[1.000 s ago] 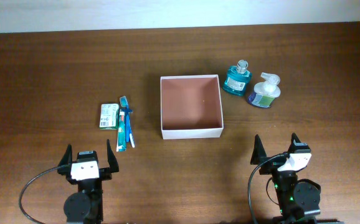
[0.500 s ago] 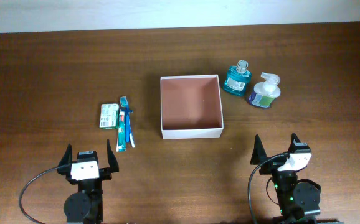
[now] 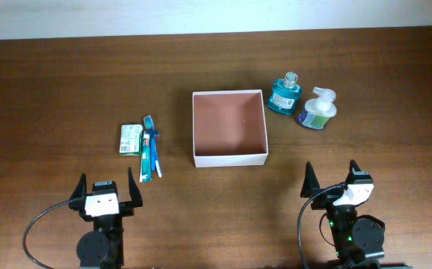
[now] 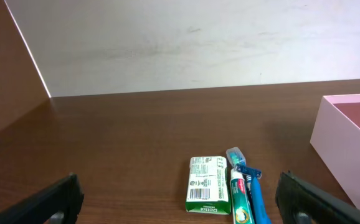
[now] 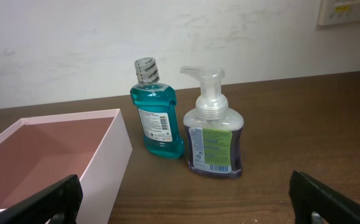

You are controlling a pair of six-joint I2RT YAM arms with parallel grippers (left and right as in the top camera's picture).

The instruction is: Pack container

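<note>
The container [image 3: 229, 158], a square shallow white-walled box with a reddish-brown inside, sits open at the table's middle and holds nothing I can see. Its wall also shows in the left wrist view [image 4: 342, 155] and the right wrist view [image 5: 114, 158]. Left of it lie a green-and-white packet [image 3: 131, 139], a toothpaste tube [image 3: 148, 153] and a blue razor [image 3: 155, 157]. Right of it stand a teal mouthwash bottle [image 3: 284, 95] and a pump soap bottle [image 3: 317, 110]. My left gripper [image 3: 106, 187] is open near the front edge, below the packet. My right gripper [image 3: 332, 179] is open too, below the bottles.
A pale wall runs along the table's far edge [image 3: 216, 15]. Bare brown wood lies between each gripper and the items. In the left wrist view the packet [image 4: 208, 193] and toothpaste tube [image 4: 241, 199] lie just ahead; in the right wrist view the pump soap bottle [image 5: 214, 140] stands nearest.
</note>
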